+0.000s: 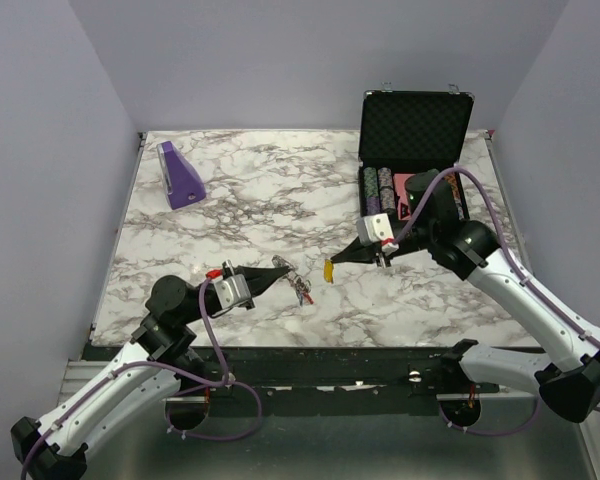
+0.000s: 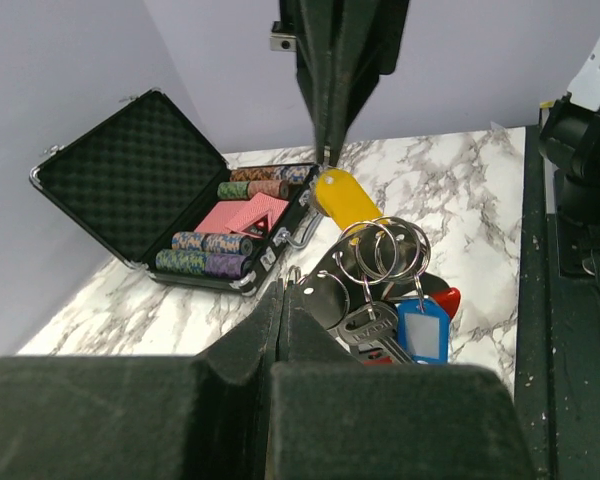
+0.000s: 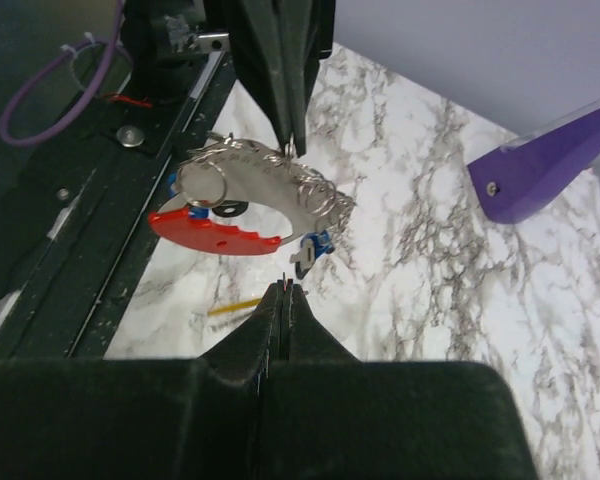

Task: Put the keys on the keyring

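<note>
left wrist: red crescent on keyring; right wrist: yellow key

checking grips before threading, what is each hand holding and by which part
The left hand pinches the keyring at its metal edge; the right hand pinches the yellow key by the end of its head.

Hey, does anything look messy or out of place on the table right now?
Only the red cards in the open black case: they lie fanned and tilted, not squarely stacked. Nothing looks spilled or broken.
</note>
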`<move>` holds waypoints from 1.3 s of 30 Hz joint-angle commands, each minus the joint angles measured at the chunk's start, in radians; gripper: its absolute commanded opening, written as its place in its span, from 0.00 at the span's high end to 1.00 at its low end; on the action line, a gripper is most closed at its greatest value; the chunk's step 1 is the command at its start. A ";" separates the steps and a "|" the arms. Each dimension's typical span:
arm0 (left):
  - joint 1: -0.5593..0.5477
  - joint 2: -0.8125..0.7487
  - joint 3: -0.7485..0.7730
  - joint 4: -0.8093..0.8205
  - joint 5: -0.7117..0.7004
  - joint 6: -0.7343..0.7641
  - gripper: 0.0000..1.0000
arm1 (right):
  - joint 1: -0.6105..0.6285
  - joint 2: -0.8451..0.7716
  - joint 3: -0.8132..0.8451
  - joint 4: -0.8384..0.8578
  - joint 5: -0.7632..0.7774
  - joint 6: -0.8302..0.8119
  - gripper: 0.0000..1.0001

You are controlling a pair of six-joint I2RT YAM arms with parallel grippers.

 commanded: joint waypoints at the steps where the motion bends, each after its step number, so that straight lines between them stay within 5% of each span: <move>1: -0.002 -0.002 0.004 0.002 0.038 0.097 1.00 | 0.025 -0.028 -0.077 0.266 0.053 0.115 0.99; 15: -0.027 0.023 -0.015 -0.033 0.010 0.227 1.00 | 0.048 -0.038 -0.137 0.251 0.004 -0.008 0.99; 25: -0.035 0.056 -0.012 -0.041 -0.036 0.327 1.00 | 0.130 0.008 -0.125 0.244 0.113 0.025 0.99; 39: -0.039 0.095 0.009 -0.065 -0.065 0.281 1.00 | 0.176 0.061 -0.152 0.349 0.261 0.031 0.99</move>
